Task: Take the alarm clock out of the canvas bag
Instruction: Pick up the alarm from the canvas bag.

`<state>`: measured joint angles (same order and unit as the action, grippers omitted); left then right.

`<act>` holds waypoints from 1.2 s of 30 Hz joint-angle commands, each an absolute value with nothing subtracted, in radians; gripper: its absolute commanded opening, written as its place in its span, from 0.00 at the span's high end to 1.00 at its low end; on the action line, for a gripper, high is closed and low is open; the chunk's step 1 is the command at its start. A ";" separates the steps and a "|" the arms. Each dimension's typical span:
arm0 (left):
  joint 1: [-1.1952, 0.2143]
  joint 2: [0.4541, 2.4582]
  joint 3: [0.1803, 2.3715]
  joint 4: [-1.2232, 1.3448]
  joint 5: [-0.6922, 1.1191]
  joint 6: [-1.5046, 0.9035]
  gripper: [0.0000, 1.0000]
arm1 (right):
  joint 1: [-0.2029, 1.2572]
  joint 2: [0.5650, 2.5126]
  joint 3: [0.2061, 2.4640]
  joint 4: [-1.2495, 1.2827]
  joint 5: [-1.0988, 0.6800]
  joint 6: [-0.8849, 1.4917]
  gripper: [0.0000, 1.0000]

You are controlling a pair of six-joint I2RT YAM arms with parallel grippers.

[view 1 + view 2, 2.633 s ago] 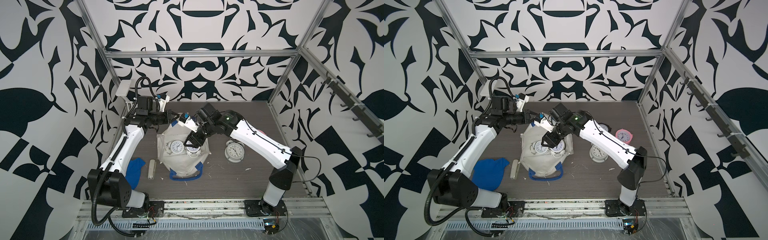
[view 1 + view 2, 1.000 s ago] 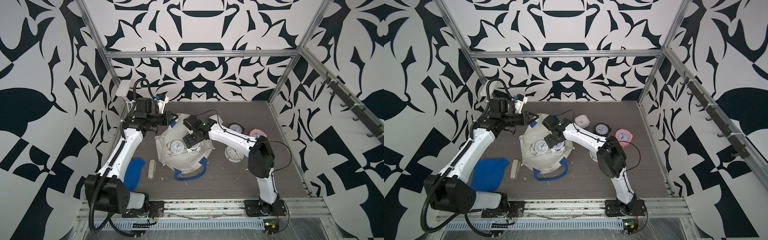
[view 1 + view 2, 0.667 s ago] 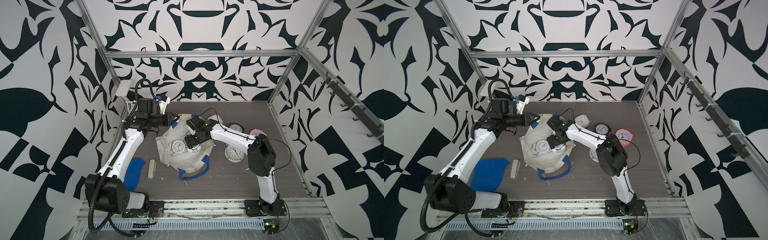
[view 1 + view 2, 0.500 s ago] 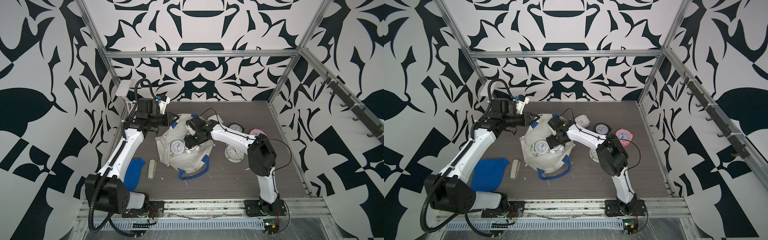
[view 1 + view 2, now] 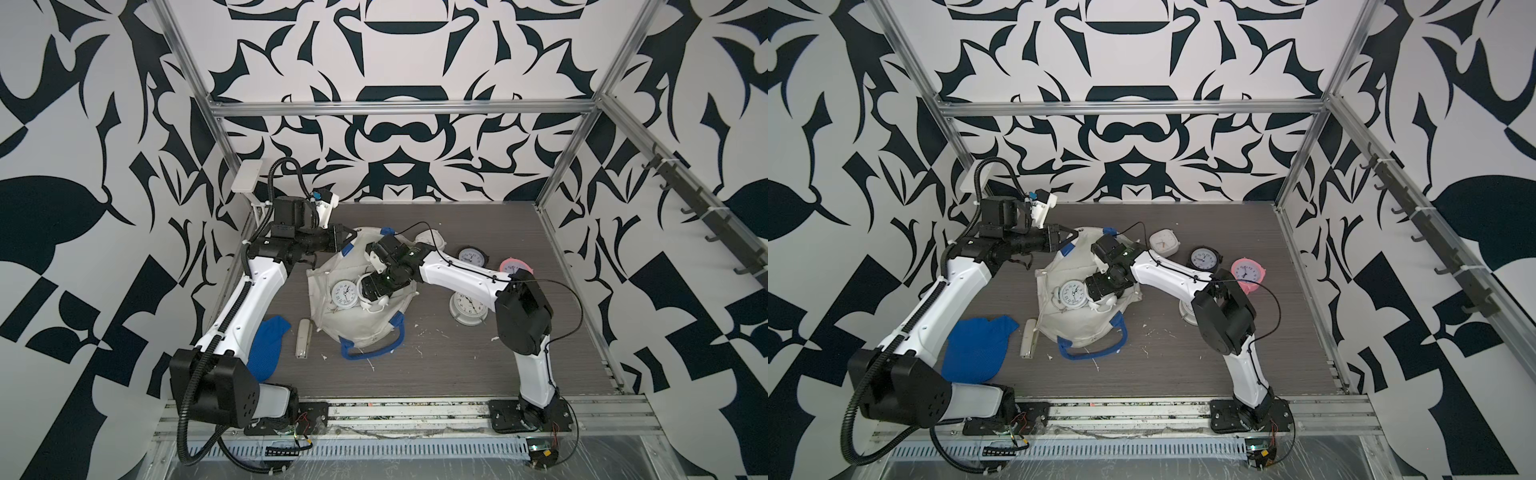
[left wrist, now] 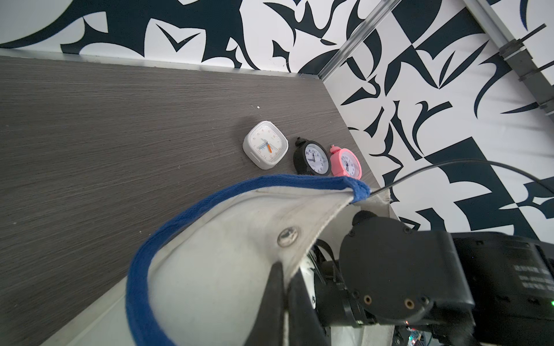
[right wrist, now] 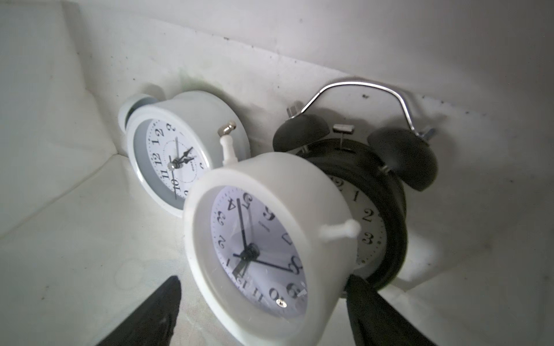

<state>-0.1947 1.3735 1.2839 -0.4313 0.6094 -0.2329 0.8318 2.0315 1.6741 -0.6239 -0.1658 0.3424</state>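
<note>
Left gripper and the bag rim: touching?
Touching. The left wrist view shows the left gripper shut on the bag, with the rim cloth pinched between its fingers.

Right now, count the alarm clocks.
7. In the canvas bag: near white clock, far white clock, twin-bell clock. On the table: square clock, black clock, pink clock, pale clock beside right arm. Others may be hidden.

Left claw [image 5: 350, 242] pinches the canvas bag [image 5: 360, 330] rim; right claw [image 5: 371, 296] sits inside it.
</note>
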 commanded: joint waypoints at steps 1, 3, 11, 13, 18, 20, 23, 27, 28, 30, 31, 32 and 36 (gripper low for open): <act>-0.201 1.335 1.285 -0.370 0.642 -0.217 1.00 | 0.812 1.999 1.696 -0.652 -0.123 0.373 0.10; -0.207 1.334 1.284 -0.378 0.635 -0.208 1.00 | 0.804 2.005 1.696 -0.670 -0.112 0.374 0.09; -0.211 1.338 1.287 -0.388 0.632 -0.207 1.00 | 0.802 2.034 1.685 -0.638 -0.152 0.411 0.09; -0.212 1.337 1.289 -0.387 0.632 -0.206 1.00 | 0.803 2.042 1.682 -0.633 -0.160 0.420 0.09; -0.212 1.338 1.286 -0.388 0.634 -0.206 1.00 | 0.804 2.065 1.702 -0.680 -0.126 0.430 0.09; -0.213 1.337 1.285 -0.387 0.634 -0.208 1.00 | 0.805 2.075 1.710 -0.683 -0.146 0.429 0.09; -0.215 1.338 1.285 -0.388 0.634 -0.207 1.00 | 0.810 2.062 1.692 -0.614 -0.230 0.425 0.09; -0.215 1.337 1.285 -0.389 0.632 -0.204 1.00 | 0.810 2.026 1.653 -0.501 -0.320 0.437 0.09; -0.215 1.335 1.285 -0.390 0.631 -0.203 1.00 | 0.810 2.018 1.645 -0.484 -0.325 0.440 0.09; -0.215 1.335 1.285 -0.393 0.629 -0.201 1.00 | 0.809 2.010 1.641 -0.479 -0.320 0.437 0.10; -0.215 1.335 1.285 -0.394 0.629 -0.201 1.00 | 0.808 2.010 1.643 -0.480 -0.316 0.437 0.11; -0.215 1.335 1.285 -0.396 0.629 -0.200 1.00 | 0.808 2.011 1.644 -0.484 -0.316 0.439 0.12; -0.215 1.335 1.284 -0.396 0.627 -0.200 1.00 | 0.807 2.012 1.647 -0.497 -0.319 0.442 0.18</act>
